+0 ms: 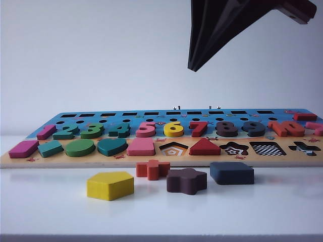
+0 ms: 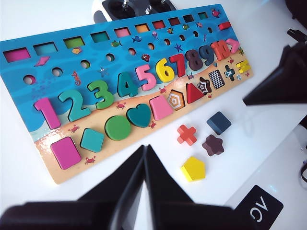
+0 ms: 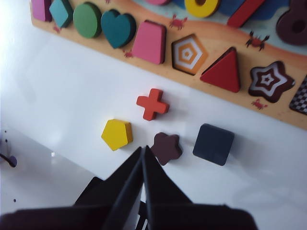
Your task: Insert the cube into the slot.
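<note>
Both jaws pressed together, left gripper (image 2: pixel 145 158) and right gripper (image 3: pixel 143 155) hanging above the table; we'd pinch the cube (image 3: pixel 213 143), light and rigid, by opposite flat sides, near the slot (image 1: pixel 267 148).

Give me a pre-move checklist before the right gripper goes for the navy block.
1. Navy block lies flat on the white table, free of the brown star block beside it: ok.
2. Checkered square slot on the puzzle board is empty: ok.
3. Right gripper open for a grasp: not ok, its fingers are shut together.
4. Right gripper over the navy block: not ok, it hangs above the table nearer the star block and yellow pentagon.
5. Left gripper out of the way: ok, shut, hanging in front of the board away from the loose blocks.
</note>
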Available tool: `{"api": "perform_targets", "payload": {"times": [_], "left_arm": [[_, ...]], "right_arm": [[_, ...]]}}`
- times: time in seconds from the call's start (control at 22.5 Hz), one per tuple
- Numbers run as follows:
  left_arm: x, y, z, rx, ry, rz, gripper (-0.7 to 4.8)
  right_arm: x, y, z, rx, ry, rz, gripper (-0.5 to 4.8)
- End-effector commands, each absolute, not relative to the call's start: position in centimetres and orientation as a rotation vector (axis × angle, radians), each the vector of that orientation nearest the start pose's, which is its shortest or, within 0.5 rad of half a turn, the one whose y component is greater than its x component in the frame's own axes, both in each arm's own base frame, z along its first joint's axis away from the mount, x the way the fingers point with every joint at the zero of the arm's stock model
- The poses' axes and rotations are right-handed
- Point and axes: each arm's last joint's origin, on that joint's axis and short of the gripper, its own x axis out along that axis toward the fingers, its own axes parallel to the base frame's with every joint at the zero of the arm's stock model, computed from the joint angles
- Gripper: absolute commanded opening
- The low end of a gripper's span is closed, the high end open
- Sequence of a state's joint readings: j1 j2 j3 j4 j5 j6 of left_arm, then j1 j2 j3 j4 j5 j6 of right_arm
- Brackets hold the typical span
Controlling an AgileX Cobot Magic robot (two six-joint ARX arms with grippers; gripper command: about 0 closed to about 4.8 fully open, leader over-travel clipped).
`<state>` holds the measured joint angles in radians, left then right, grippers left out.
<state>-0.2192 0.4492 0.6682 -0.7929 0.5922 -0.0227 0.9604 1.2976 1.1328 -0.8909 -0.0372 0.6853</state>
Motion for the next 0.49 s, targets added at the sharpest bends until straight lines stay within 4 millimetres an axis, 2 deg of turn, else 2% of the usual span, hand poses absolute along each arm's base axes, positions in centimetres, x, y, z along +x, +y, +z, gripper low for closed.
{"api": "perform_targets", "payload": {"times": [0.04, 0.13, 0.22, 0.31, 0.35, 0.44, 0.49], "left_arm": [[8.0, -3.5, 28.3, -0.119, 0.566, -0.785, 0.07], [8.0, -3.5, 28.3, -0.119, 0.566, -0.785, 0.07], [8.0, -3.5, 28.3, -0.119, 0.566, -0.785, 0.07], [8.0, -3.5, 28.3, -0.119, 0.566, -0.785, 0.07], [8.0, -3.5, 28.3, -0.119, 0.566, -0.785, 0.07], [8.0, -3.5, 28.3, -0.119, 0.566, -0.785, 0.07], [8.0, -3.5, 28.3, -0.119, 0.566, -0.785, 0.07]], "right_arm": [[14.2, 20.1, 29.8, 0.067, 1.242, 0.445, -0.09], [14.2, 19.3, 30.0, 0.033, 1.274, 0.379, 0.01], [14.1, 18.7, 29.9, 0.014, 1.337, 0.393, 1.29], [14.1, 18.7, 29.9, 0.041, 1.375, 0.423, 2.35], [14.3, 18.9, 29.8, 0.052, 1.382, 0.437, 3.17], [14.5, 19.2, 29.6, 0.055, 1.374, 0.437, 3.91], [14.7, 19.3, 29.4, 0.051, 1.372, 0.424, 4.04]]}}
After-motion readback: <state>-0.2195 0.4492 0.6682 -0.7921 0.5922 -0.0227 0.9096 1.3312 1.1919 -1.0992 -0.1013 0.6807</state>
